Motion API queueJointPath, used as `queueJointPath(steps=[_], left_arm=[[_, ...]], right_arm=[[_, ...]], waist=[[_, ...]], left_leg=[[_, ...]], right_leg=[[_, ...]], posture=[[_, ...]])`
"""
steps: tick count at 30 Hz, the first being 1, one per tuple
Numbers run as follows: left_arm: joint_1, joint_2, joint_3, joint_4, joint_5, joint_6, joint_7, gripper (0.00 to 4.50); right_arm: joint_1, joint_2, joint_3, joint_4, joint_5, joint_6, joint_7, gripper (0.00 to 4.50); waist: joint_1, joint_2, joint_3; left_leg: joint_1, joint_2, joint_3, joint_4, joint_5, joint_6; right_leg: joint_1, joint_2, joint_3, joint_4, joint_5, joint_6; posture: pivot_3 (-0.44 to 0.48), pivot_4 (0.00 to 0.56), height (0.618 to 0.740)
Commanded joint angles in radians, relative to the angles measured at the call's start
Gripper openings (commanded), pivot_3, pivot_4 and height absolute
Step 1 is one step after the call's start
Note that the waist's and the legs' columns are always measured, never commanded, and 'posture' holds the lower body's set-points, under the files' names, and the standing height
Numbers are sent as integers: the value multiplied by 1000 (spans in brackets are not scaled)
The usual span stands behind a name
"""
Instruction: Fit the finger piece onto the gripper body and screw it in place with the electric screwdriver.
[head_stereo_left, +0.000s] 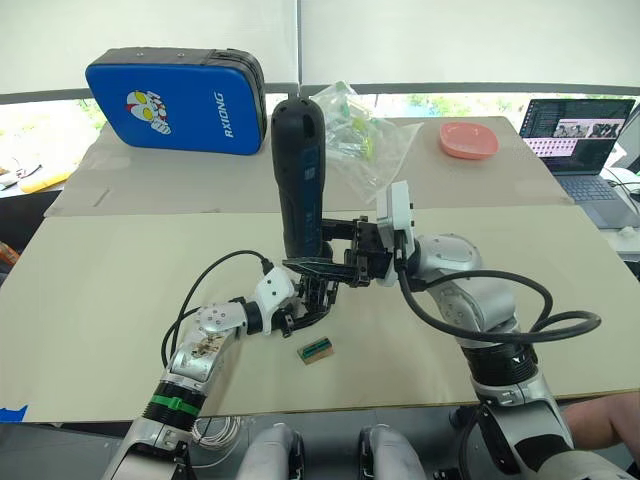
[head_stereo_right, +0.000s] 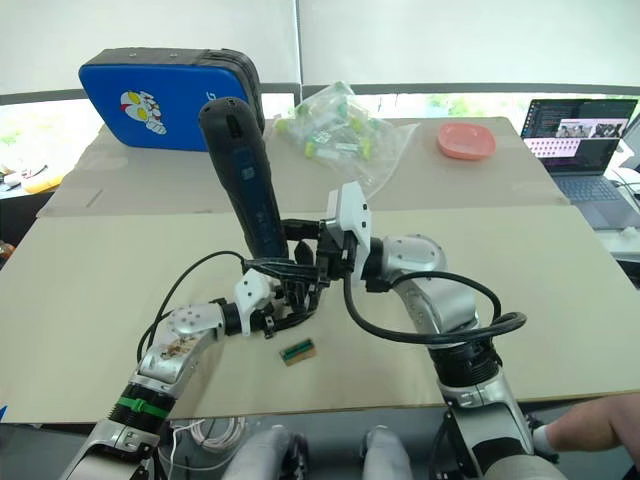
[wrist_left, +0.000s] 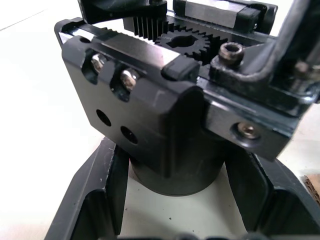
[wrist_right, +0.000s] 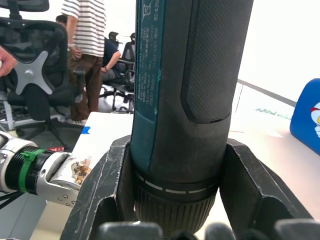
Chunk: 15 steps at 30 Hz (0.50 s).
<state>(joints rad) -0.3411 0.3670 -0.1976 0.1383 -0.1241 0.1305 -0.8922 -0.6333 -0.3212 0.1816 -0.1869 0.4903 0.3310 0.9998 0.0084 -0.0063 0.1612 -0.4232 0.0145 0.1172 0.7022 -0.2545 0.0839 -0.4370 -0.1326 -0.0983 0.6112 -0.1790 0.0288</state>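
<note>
Two tools gripping, right (wrist_right: 172, 200) electric screwdriver (head_stereo_left: 299, 170) upright, left (wrist_left: 175, 200) gripper body (wrist_left: 170, 125)

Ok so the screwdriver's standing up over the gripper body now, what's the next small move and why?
Probably ease the right gripper straight down a touch, so the bit seats in a screw. It is shut on the electric screwdriver, held nearly upright directly above the gripper body, which the left gripper clamps by its round base on the table. Whether the bit already touches cannot be seen.
</note>
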Motion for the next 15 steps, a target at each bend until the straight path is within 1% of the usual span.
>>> queueJointPath(steps=[1,15], left_arm=[[17,9,-20,12,1,20,-18,2288],[17,4,-17,16,0,22,-9,2288]], right_arm=[[26,-11,24,20,-37,13,-15,1966],[58,-17,83,36,-89,-41,-13,1966]], waist=[[0,0,-1],[0,0,-8]], left_leg=[[0,0,0,0,0,0],[3,0,0,-2,0,0]], right_leg=[[0,0,0,0,0,0],[0,0,0,-1,0,0]], posture=[[0,150,740],[0,150,740]])
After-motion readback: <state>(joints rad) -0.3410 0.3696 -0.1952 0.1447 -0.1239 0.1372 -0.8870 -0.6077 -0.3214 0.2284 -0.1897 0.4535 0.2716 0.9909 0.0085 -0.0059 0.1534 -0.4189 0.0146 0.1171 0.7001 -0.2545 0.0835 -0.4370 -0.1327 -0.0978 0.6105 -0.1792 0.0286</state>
